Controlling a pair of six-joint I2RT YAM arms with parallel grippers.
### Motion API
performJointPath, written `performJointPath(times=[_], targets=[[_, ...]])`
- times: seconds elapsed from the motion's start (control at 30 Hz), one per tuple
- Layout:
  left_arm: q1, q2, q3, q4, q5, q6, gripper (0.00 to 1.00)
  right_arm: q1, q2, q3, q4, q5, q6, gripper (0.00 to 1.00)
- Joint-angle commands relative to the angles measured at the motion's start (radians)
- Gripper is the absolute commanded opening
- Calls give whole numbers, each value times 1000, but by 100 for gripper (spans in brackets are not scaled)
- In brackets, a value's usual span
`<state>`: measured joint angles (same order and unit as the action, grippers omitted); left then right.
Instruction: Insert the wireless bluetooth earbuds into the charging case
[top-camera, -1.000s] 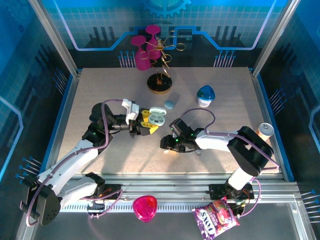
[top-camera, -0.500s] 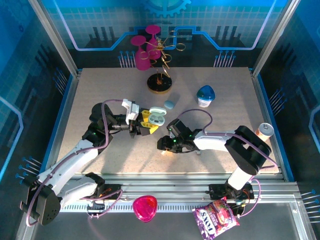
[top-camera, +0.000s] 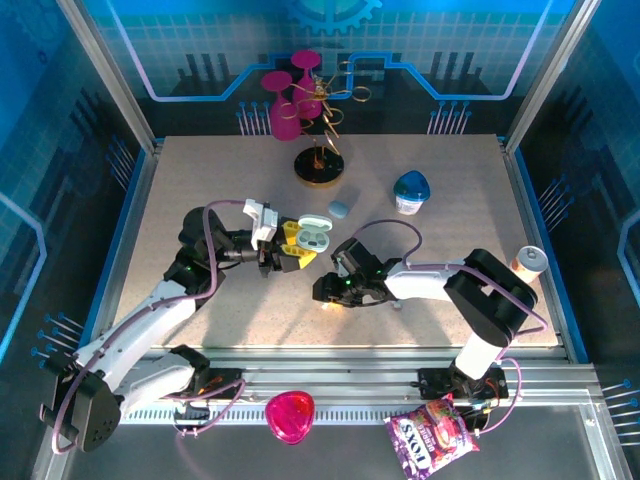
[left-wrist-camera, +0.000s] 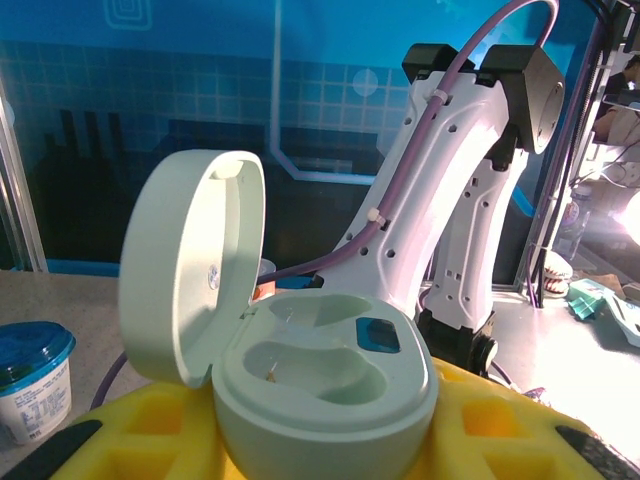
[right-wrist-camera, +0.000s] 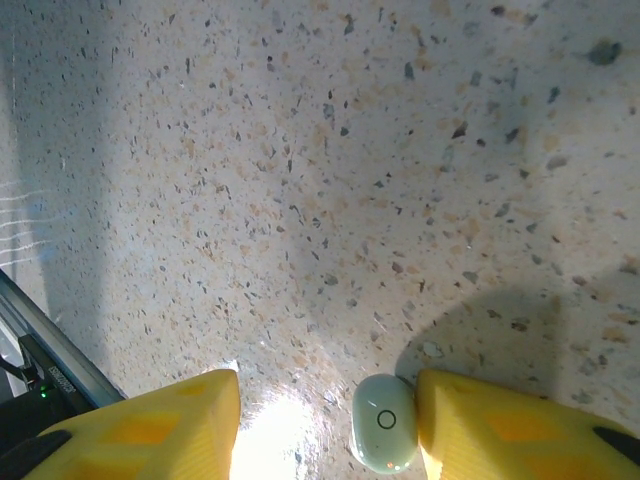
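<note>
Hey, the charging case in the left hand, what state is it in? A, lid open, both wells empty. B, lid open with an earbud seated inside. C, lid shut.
A: the charging case gripped by the left hand has its lid standing up, and both wells are bare.

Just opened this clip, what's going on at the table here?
The left gripper holds the charging case with its lid open, jaws shut on it. Both wells look empty. The right gripper is down at the table with one earbud lying between its open jaws, touching one jaw with a gap to the other. It is not yet gripped, and nothing has gone into the case.
</note>
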<state>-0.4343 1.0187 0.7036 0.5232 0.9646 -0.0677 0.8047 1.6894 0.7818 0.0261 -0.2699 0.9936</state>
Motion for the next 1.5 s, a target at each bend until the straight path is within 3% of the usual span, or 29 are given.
performJointPath(times=[0.0,0.53,1.0,1.47], targets=[[7,-20,-13,-2,-9,32,32,16,31,23,-15,-18,-4,47],[6,-32,-21,-8,-18,39,33,22,31,42,-85,19,-28,22],[7,-32,-23,-8,-21,42,33,22,28,65,-117,34,-49,20],[7,-28,-23,-1,-38,39,33,-13,-120,3,-158,137,-42,21]])
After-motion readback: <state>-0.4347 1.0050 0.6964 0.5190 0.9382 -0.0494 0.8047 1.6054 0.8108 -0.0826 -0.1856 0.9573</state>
